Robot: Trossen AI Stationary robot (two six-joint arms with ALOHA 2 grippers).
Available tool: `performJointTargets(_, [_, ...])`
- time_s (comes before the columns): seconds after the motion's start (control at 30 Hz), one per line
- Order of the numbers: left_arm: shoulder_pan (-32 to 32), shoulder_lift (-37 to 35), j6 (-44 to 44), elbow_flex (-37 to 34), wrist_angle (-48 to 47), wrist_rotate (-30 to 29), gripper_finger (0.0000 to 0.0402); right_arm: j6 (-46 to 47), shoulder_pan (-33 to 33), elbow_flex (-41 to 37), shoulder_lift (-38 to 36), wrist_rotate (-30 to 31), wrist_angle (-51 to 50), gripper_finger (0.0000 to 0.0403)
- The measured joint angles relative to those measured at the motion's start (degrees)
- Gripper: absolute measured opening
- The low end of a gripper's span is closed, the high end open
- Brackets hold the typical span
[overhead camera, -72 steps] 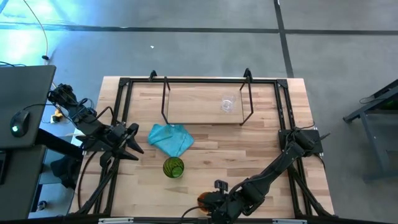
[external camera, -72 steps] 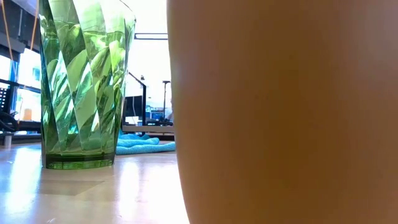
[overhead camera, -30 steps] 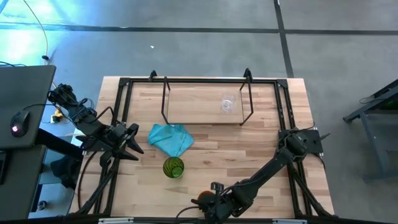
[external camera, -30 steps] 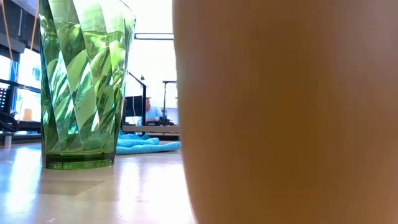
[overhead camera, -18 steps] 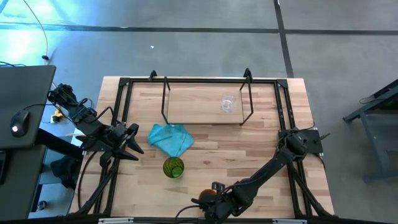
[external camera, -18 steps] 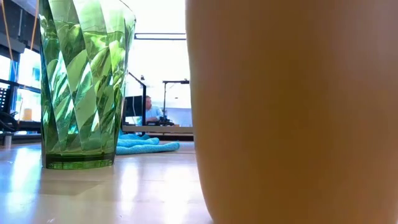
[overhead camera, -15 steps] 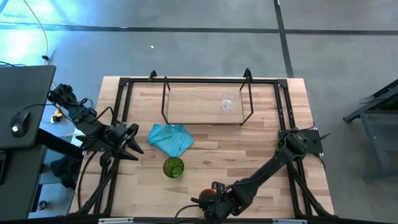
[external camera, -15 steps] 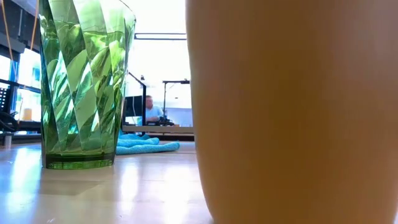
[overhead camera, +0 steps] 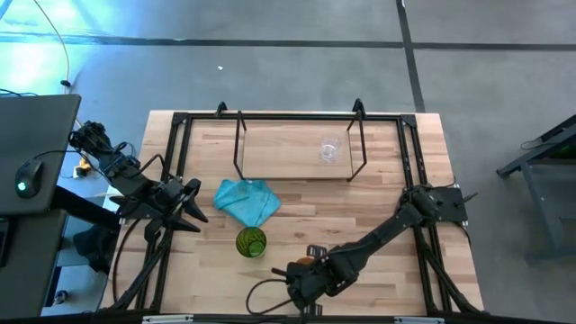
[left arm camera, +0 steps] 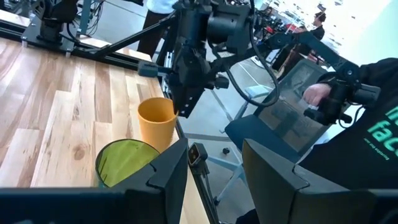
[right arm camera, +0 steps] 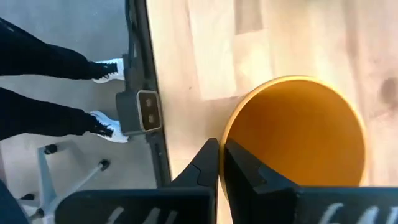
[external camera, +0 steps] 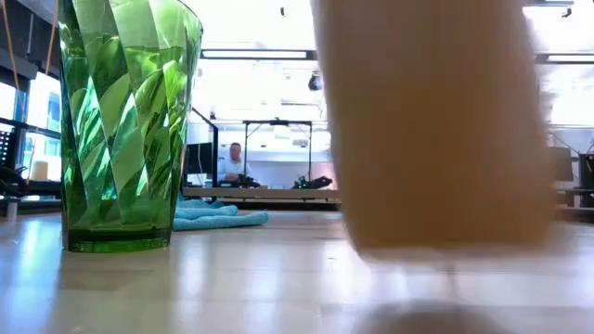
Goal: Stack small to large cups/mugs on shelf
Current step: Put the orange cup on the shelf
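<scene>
overhead down, low level, wrist close-ups, sharing orange cup (right arm camera: pixel 298 134)

Three cups, a cloth and a shelf spread over the table, one arm at each side.

The shelf (overhead camera: pixel 297 148) stands at the table's (overhead camera: pixel 378 216) far edge, with the small cup (overhead camera: pixel 329 151) on its board towards the right end. The cloth (overhead camera: pixel 247 201) lies on the tabletop just in front of the shelf's left end. The tall cup (overhead camera: pixel 251 242) stands just in front of the cloth. The medium cup (overhead camera: pixel 307 263) is right of the tall cup, near the table's front edge, raised off the surface with the right gripper (right arm camera: pixel 221 160) pinching its rim. The left gripper (overhead camera: pixel 194 205) hangs at the table's left edge, beside the cloth. A person (external camera: pixel 235 162) sits in the room behind the table.
</scene>
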Motion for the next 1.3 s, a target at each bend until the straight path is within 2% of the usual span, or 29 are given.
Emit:
performJointTargets(0.17, [0.0,0.0,0.0,0.0,-0.6,0.0,0.0143,-2.6,-1.6,2.2,0.0,0.1,-1.6,0.0001])
performJointTargets(0.8, [0.0,0.0,0.2,0.0,-1.6,1.1,0.0143,-6.9,-6.2,2.3,-0.5,0.2,-7.2,0.0])
performJointTargets(1.2, [0.0,0.0,0.2,0.0,-1.5,1.1,0.0143,-15.4,-12.9,14.1,-1.4,8.5,-21.9,0.0])
performJointTargets(1.3, [0.0,0.0,0.2,0.0,-1.5,1.1,0.0143,-17.8,-15.0,14.0,-2.5,9.8,-23.2,0.0])
